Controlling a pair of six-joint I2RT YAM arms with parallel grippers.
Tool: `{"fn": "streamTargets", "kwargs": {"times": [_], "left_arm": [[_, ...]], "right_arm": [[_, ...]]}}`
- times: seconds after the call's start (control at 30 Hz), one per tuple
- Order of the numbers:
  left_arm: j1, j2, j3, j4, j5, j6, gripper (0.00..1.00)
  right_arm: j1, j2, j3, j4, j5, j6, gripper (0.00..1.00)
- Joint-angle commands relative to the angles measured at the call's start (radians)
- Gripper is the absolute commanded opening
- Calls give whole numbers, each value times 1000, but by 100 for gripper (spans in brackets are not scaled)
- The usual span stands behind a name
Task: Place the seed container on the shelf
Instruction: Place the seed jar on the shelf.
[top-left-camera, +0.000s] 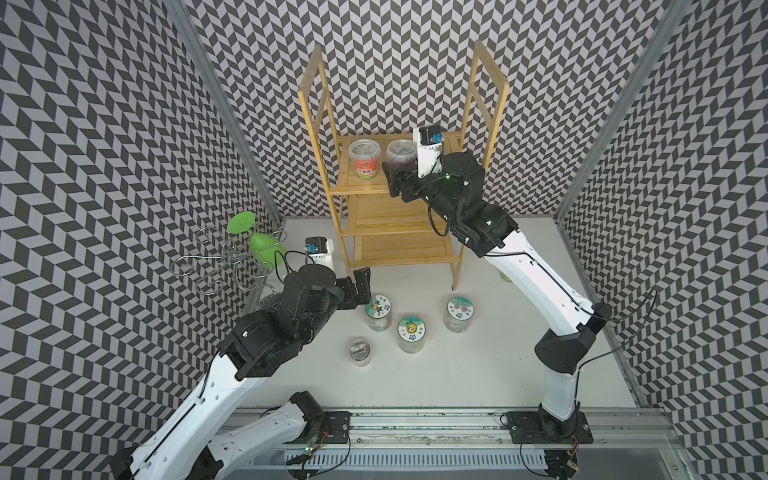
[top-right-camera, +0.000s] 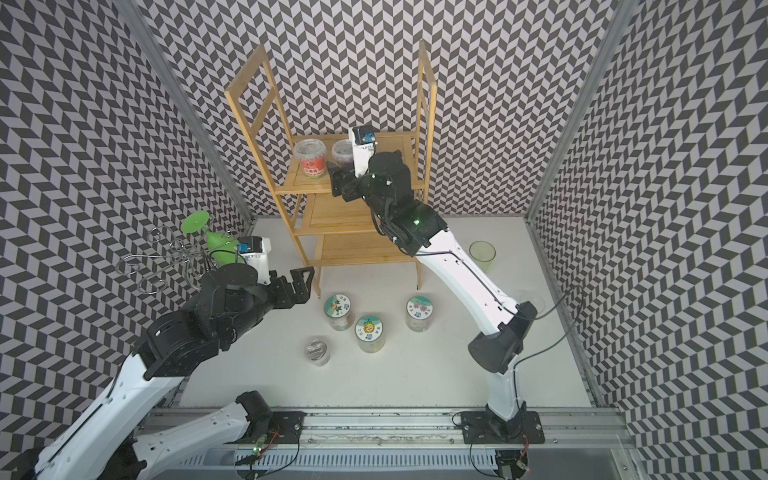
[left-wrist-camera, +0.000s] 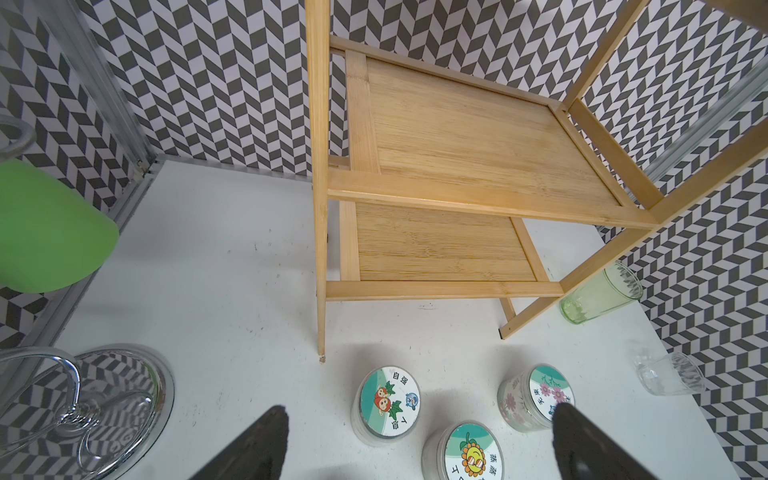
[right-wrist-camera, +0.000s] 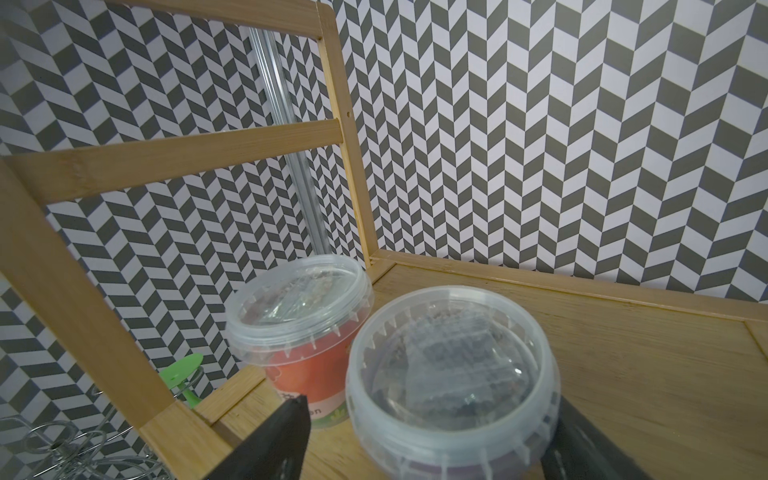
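1. Right gripper (top-left-camera: 394, 180) is up at the shelf's (top-left-camera: 361, 189) upper board, jaws apart.
2. Seed container (right-wrist-camera: 453, 374) stands on that board, right between its fingers, and a gap shows at one finger (right-wrist-camera: 286, 432).
3. Red-labelled tub (right-wrist-camera: 299, 316) stands just beyond that finger.
4. Left gripper (top-left-camera: 361, 286) hangs well apart, high over the table, jaws spread wide, above the lidded jars (top-left-camera: 378, 309).

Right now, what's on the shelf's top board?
Two clear-lidded tubs side by side: red-labelled tub, dark-filled tub. The right arm hides part of the top board in both top views.
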Motion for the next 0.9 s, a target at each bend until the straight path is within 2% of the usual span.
{"fn": "streamTargets", "kwargs": {"times": [0.0,0.33,0.87], "left_arm": [[7,-8,-5,19,1,5,100],[9,-8,-6,22,7,3,100],[7,-9,6,9,4,12,99]], "right_arm": [[8,23,13,-25,-8,13,88],[8,-60,-50,3,115,-20,90],[11,-253,-276,10,113,-16,92]]}}
